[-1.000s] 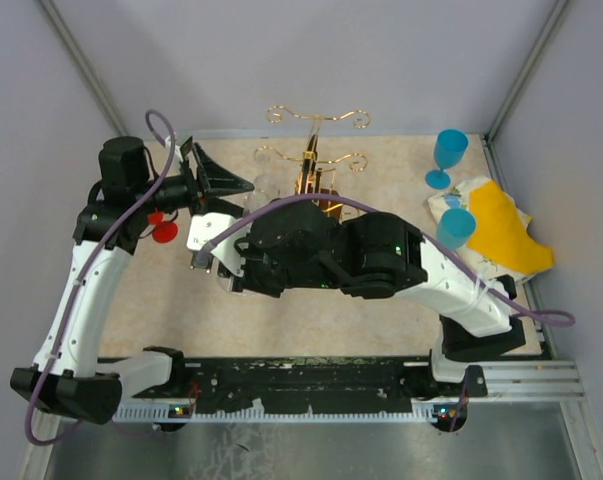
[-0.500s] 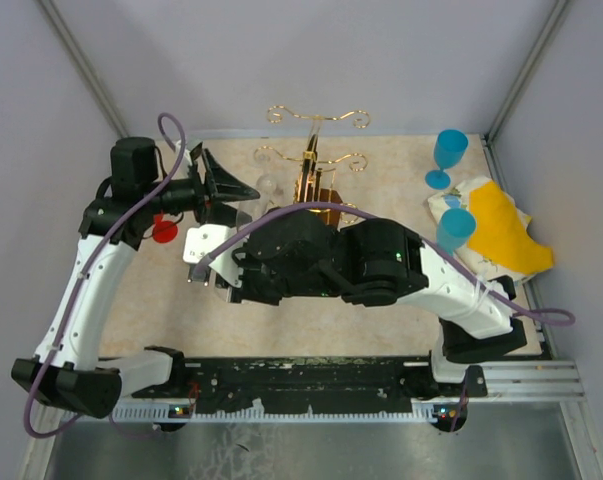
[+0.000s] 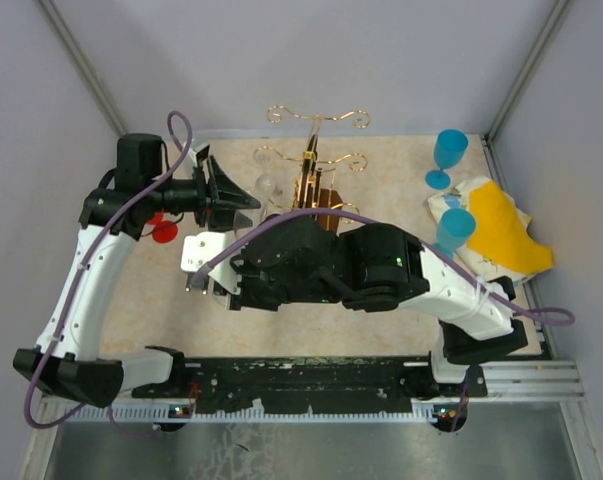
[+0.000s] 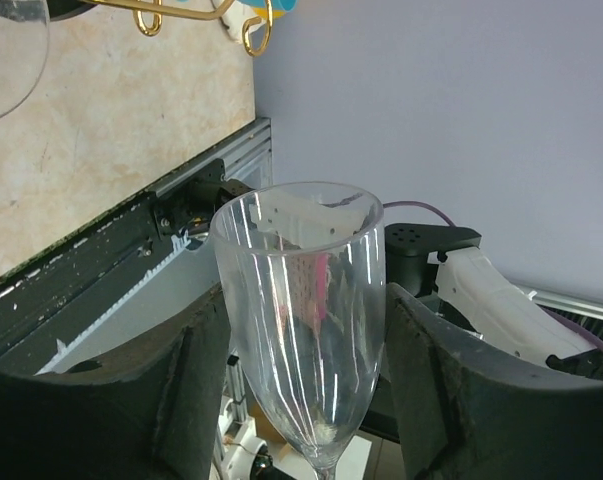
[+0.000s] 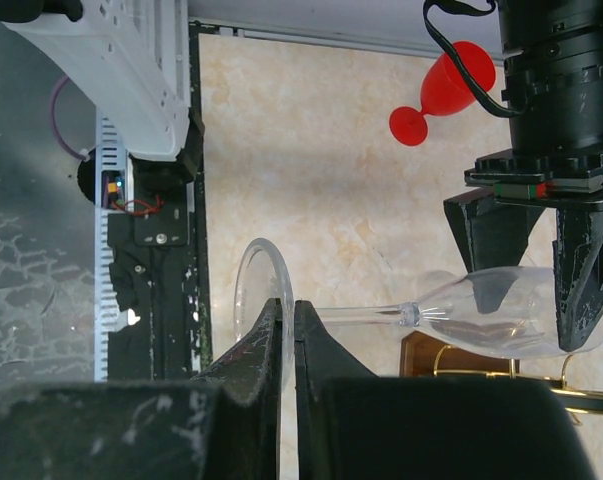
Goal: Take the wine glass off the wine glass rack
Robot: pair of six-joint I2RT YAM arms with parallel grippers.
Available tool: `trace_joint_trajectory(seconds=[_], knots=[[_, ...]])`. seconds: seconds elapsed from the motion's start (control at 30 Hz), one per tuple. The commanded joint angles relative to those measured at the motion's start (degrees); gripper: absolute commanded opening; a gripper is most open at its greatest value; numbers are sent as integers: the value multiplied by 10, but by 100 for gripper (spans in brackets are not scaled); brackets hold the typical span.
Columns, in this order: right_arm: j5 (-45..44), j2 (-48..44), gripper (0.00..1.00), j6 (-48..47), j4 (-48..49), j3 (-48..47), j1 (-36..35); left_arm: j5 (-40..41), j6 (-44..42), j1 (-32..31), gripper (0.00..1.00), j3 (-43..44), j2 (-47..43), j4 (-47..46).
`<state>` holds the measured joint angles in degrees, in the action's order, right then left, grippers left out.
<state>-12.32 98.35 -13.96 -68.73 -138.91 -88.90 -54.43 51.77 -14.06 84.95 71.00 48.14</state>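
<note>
A clear wine glass (image 5: pixel 366 315) lies level above the table. My right gripper (image 5: pixel 288 310) is shut on the rim of its round foot. Its bowl (image 4: pixel 301 290) sits between the dark fingers of my left gripper (image 4: pixel 306 320), which press against both of its sides. In the top view the left gripper (image 3: pixel 243 197) is just left of the wine glass rack (image 3: pixel 311 165), a gold wire stand on a brown base (image 5: pixel 426 352). The right arm hides the glass there. Another clear glass (image 4: pixel 1 60) shows by the rack's gold hooks (image 4: pixel 191 12).
A red goblet (image 3: pixel 163 232) stands on the table under the left arm. Two blue goblets (image 3: pixel 449 155) (image 3: pixel 456 228) and a yellow cloth (image 3: pixel 506 230) are at the right. Walls close in on both sides, and the arms' rail (image 3: pixel 311 375) runs along the near edge.
My left gripper has moved only slightly and its fingers have narrowed onto the bowl. The right arm has shifted a little left, still holding the foot.
</note>
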Motion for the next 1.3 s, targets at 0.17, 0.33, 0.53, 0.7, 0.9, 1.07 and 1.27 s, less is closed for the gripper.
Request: trace_joint_trajectory(seconds=[0.17,0.33,0.53,0.7,0.9,1.07,1.27], knots=[[-10,-5,0,-30,33,-11,-7,-40,-23,-12,57,11,1,31],[-8,-6,0,-31,32,-11,-7,-49,-22,-14,59,16,7,31],[-7,-7,0,-33,33,-11,-7,-58,-26,-20,78,26,11,31],[-5,-7,0,-33,35,-13,-7,-66,-29,-22,79,32,13,32],[-7,-8,0,-33,33,-12,-7,-69,-31,-24,56,18,10,35],[-5,-13,0,-29,34,-8,-7,-69,-30,-25,45,17,13,29],[-62,-25,58,-3,28,-3,-7,-52,-16,-22,45,50,32,-18]])
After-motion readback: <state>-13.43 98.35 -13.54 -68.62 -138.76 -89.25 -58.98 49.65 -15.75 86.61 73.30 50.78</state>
